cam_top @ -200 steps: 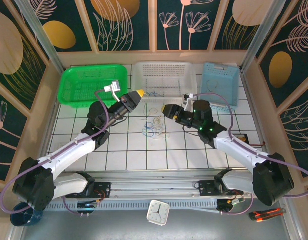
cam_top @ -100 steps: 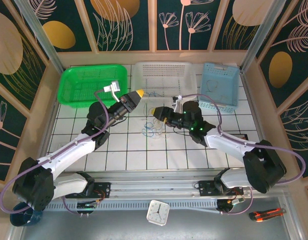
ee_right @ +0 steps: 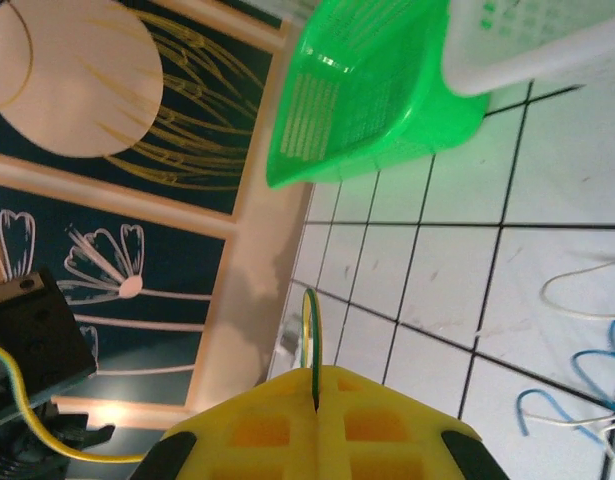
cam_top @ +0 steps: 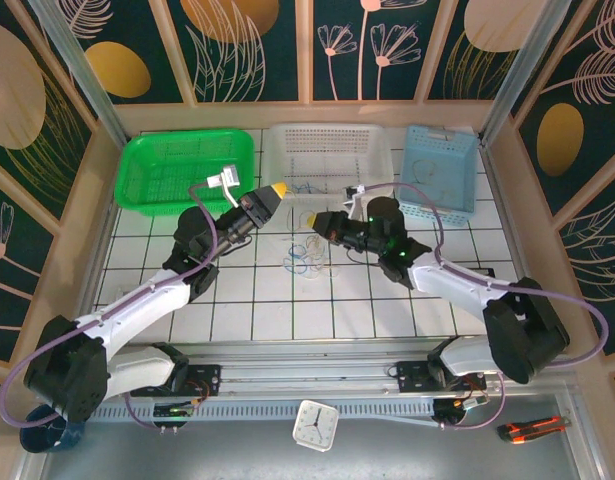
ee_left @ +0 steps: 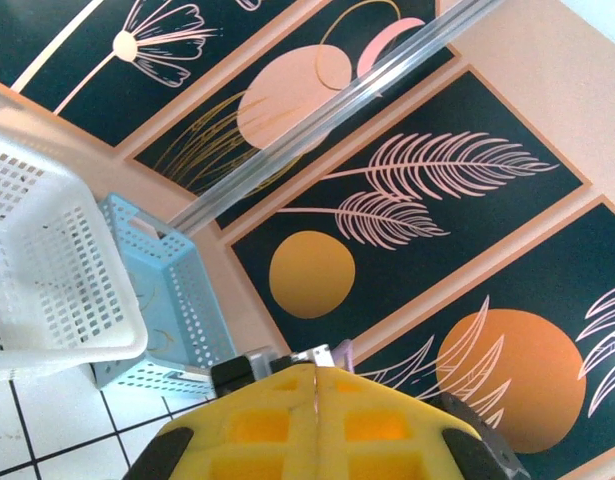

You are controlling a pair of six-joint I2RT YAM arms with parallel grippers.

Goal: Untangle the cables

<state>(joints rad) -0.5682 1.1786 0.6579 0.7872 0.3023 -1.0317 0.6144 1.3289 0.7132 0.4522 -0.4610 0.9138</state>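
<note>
i cannot separate strands in the cables tangled before the white basket. right gripper reaches low, clamped on a yellow-green cable; left gripper hovers nearer the basket, pressed together.

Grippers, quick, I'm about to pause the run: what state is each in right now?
Left gripper: jaws closed, nothing visible between them.
Right gripper: jaws closed on a thin yellow-green cable.
</note>
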